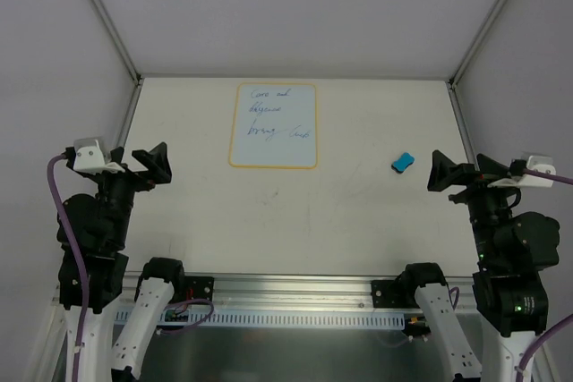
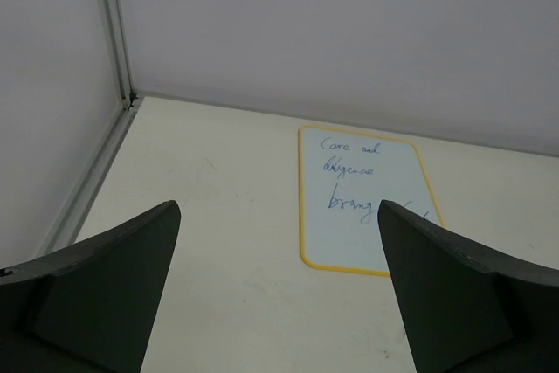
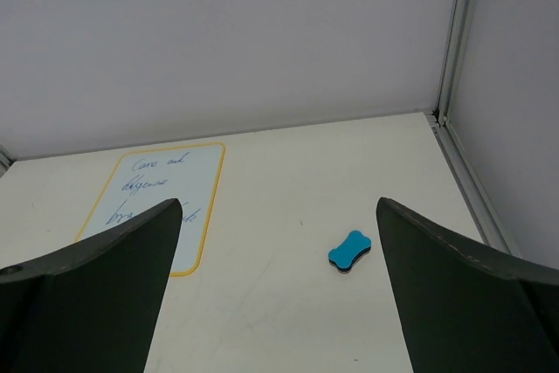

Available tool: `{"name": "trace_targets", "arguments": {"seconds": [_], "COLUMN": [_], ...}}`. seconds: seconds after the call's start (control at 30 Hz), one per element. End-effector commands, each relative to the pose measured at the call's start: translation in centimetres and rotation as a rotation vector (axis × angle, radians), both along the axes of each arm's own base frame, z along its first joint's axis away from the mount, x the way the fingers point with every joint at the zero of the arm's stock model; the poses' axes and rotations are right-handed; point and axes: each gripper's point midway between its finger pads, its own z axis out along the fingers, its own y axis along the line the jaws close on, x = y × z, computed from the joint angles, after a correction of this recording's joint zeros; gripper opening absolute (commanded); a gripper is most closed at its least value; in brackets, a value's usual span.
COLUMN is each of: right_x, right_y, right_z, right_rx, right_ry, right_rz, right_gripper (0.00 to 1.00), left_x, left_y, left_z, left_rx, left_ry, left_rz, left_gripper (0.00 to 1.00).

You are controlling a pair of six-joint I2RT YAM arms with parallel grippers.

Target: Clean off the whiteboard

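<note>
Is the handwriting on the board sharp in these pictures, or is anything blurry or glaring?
Top view: soft even light, no glare, whiteboard writing tiny. Left wrist view: writing sharper, partly readable. Right wrist view: blue eraser crisp, with a thin shadow under it.

the right gripper (image 3: 278, 216) hangs above the table (image 3: 288, 163), its two dark fingers (image 3: 96, 286) spread wide with nothing between them. a small blue bone-shaped eraser (image 3: 349, 251) lies flat on the table, toward the right edge. the whiteboard (image 3: 166, 185), yellow-bordered and carrying blue handwriting, lies flat nearer the far edge on the left, its near part hidden behind the left finger. eraser and whiteboard are well apart.
</note>
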Motion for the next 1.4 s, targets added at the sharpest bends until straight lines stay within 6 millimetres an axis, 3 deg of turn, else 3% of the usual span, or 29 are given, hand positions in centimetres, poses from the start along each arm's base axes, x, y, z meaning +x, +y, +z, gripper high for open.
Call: {"name": "trace_targets", "arguments": {"seconds": [0.0,0.27,0.53,0.57,0.67,0.77,0.83,0.87,1.0,1.07,1.1,1.2,1.37], "right_x": [1.2,3.3,5.2,5.2,5.6,6.0,6.0,6.0,5.9,5.8,5.8,5.6,5.4], "right_y": [0.4,1.9,2.5,3.2,4.5,4.9,4.9,4.9,4.7,4.7,4.8,5.0,5.1], "right_z": [0.2,-2.7,-6.9,-7.4,-9.0,-10.5,-11.0,-11.1,-11.8,-11.8,-11.9,-12.3,-12.9], "right_rx": [0.044,0.11,0.199,0.206,0.233,0.242,0.243,0.243,0.242,0.239,0.238,0.237,0.239], "right_ry": [-0.004,0.106,0.232,0.249,0.308,0.354,0.367,0.366,0.374,0.374,0.373,0.382,0.388], "right_rz": [0.01,0.067,0.059,0.099,0.156,0.169,0.169,0.166,0.155,0.157,0.162,0.173,0.183], "right_gripper": [0.99,0.99,0.99,0.99,0.99,0.99,0.99,0.99,0.99,0.99,0.99,0.99,0.99], "left_x": [1.3,5.3,11.2,11.9,14.5,16.4,17.6,18.4,20.5,21.4,21.7,22.5,23.1], "left_y": [-1.0,-3.4,-6.3,-6.5,-7.4,-8.0,-8.7,-8.9,-10.4,-10.8,-10.8,-10.6,-10.4], "left_z": [-1.0,-5.5,-12.8,-13.1,-17.0,-18.3,-20.4,-20.4,-24.6,-25.4,-27.0,-28.9,-30.9], "left_rx": [-0.035,-0.13,-0.216,-0.23,-0.266,-0.281,-0.274,-0.269,-0.247,-0.249,-0.244,-0.238,-0.217], "left_ry": [0.042,0.249,0.572,0.597,0.742,0.789,0.848,0.847,0.955,0.974,1.009,1.048,1.083], "left_rz": [-0.042,-0.115,-0.177,-0.177,-0.173,-0.164,-0.156,-0.151,-0.135,-0.13,-0.116,-0.087,-0.066], "left_gripper": [0.99,0.99,0.99,0.99,0.99,0.99,0.98,0.95,0.85,0.81,0.75,0.64,0.59]}}
